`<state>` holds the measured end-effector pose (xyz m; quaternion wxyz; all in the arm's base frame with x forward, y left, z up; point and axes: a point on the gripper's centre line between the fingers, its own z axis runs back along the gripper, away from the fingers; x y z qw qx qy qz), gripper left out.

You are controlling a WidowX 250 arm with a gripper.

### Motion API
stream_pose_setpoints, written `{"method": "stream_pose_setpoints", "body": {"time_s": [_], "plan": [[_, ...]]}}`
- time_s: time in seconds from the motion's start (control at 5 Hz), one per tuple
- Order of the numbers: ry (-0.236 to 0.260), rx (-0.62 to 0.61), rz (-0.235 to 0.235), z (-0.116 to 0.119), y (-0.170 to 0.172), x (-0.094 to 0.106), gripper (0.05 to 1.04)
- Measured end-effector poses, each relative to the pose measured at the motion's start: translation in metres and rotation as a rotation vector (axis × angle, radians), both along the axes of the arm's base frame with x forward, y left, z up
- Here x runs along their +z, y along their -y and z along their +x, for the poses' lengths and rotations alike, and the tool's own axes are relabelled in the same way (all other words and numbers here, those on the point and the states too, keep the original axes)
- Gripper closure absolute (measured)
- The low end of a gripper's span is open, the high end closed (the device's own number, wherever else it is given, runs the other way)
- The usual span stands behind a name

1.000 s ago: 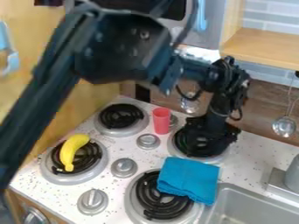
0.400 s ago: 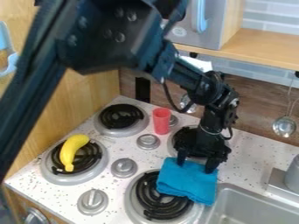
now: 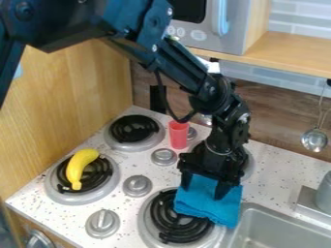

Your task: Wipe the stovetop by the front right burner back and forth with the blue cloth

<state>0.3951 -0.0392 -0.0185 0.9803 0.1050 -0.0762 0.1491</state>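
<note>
Black claw (image 3: 203,191) spread wide over the blue cloth (image 3: 205,207), one finger on either side of its upper part

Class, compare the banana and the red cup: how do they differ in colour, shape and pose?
The banana is yellow; the cup is red. The banana is curved, while the cup has straight sides. The banana lies on a stove burner; the cup stands upright on the countertop. The end effector touches neither.

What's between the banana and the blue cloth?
In the camera view, a silver knob and part of a coil burner lie between the banana and cloth.
</note>
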Motion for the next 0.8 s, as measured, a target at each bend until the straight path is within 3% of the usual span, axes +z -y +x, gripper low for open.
{"method": "stream_pose_setpoints", "body": {"time_s": [0.4,0.8], "plan": [[-0.013,-0.051,0.067,-0.018,0.009,-0.012,0.083],[-0.058,-0.105,0.053,-0.053,0.022,-0.017,0.083]]}}
